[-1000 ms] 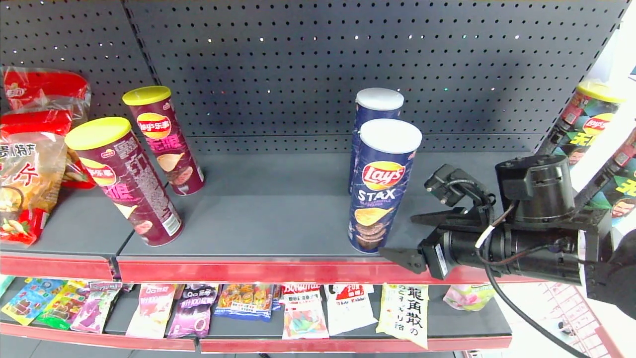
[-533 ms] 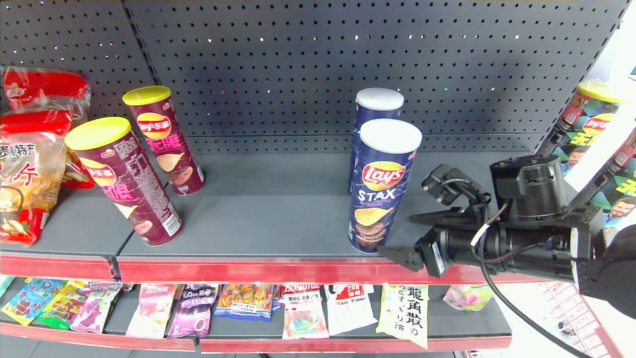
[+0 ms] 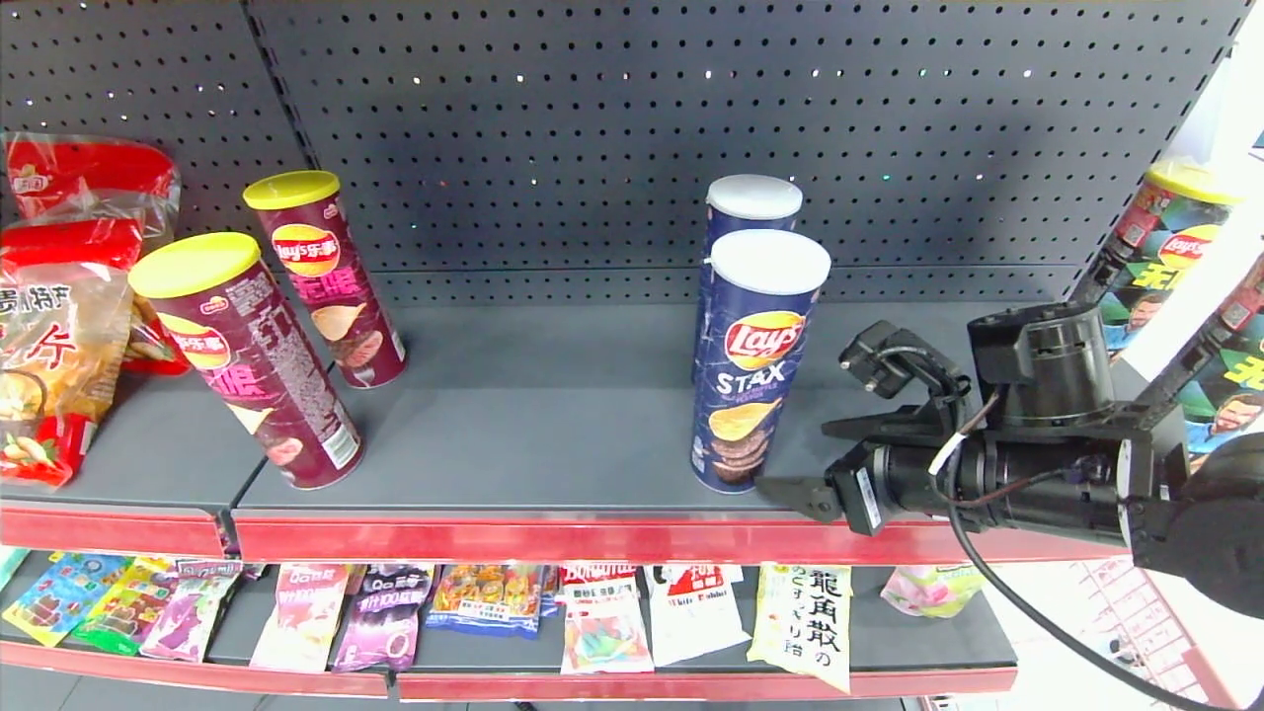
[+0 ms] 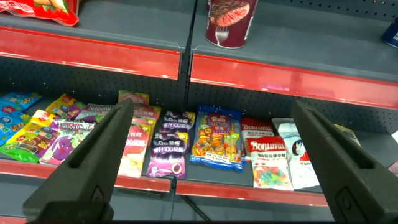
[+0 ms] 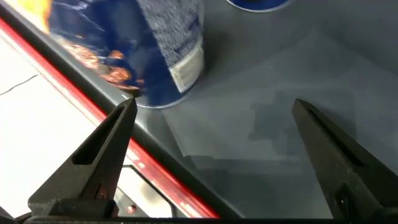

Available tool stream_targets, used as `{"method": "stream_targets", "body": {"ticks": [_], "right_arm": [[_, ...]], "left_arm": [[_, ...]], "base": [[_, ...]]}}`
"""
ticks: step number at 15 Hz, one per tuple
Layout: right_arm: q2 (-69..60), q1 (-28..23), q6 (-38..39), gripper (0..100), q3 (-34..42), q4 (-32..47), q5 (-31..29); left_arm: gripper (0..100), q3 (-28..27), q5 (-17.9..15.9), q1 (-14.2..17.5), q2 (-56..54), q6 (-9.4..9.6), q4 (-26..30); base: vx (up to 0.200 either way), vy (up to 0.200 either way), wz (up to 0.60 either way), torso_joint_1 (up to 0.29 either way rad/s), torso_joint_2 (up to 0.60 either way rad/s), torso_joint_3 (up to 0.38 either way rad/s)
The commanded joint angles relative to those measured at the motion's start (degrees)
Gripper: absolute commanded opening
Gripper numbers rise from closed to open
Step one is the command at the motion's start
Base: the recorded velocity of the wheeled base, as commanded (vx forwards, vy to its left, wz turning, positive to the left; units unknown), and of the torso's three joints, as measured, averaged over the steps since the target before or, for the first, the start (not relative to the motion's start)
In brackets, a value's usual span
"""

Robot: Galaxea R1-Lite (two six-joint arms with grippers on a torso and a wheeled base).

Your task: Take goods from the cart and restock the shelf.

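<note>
A tall blue chip can (image 3: 755, 360) with a white lid stands near the front edge of the grey shelf (image 3: 533, 425). A second blue can (image 3: 752, 205) stands right behind it. My right gripper (image 3: 825, 459) is open just to the right of the front can, low over the shelf, with nothing between its fingers. In the right wrist view one fingertip (image 5: 127, 109) lies at the base of the blue can (image 5: 137, 43); I cannot tell whether it touches. My left gripper (image 4: 211, 106) is open and empty, facing the lower shelf.
Two maroon cans with yellow lids (image 3: 247, 355) (image 3: 326, 276) stand at the shelf's left, snack bags (image 3: 59, 296) beyond them. More cans (image 3: 1165, 237) stand on the neighbouring unit at right. Snack packets (image 3: 602, 617) line the lower shelf. A red lip (image 3: 494, 538) edges the shelf.
The front blue can has shifted slightly back and to the left. My right gripper has crept a little left and upward beside it, staying open.
</note>
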Motion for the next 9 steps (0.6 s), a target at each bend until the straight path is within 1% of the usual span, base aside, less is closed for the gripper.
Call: {"method": "stream_targets", "body": {"ticks": [1,6,9], "right_arm": [[0.2,-0.4,0.0,100,-0.1,0.0,0.1],[-1.3,-0.7,0.0,100,0.6,0.0,0.1],[-1.7,-3.7,-0.1,100,1.0,0.1,0.1]], "left_arm": [[100,0.0,0.0,0.0,0.1,-0.03,0.0],[100,0.0,0.0,0.0,0.1,-0.03,0.0],[100,0.0,0.0,0.1,0.1,-0.03,0.0]], "base": [[0.0,0.0,0.0,0.0,0.0,0.0],[0.0,0.0,0.0,0.0,0.0,0.0],[0.0,0.0,0.0,0.0,0.0,0.0]]}}
